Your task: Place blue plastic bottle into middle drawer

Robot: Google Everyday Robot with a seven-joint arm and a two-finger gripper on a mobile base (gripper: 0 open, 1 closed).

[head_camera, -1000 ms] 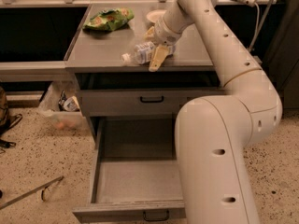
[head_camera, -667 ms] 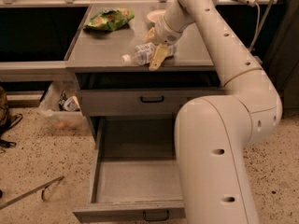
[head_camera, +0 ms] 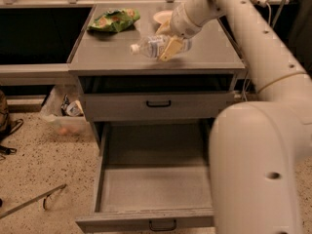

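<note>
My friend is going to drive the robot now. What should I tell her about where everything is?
Gripper: above the cabinet top, shut on the blue plastic bottle, which lies sideways with its cap pointing left.
Middle drawer: pulled open below, with nothing visible inside.
Done: bottle gripped, drawer open.
Left: carry the bottle down into the drawer and let go.
Green snack bag: back left of the top; leave it.

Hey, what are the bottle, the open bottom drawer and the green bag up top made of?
The blue plastic bottle looks like thin clear plastic: see-through, glinting, white cap. The gripper is shut on it over the cabinet top. The middle drawer is probably painted sheet metal: flat matte grey, black handle. The green bag is likely glossy plastic film, crinkled.
</note>
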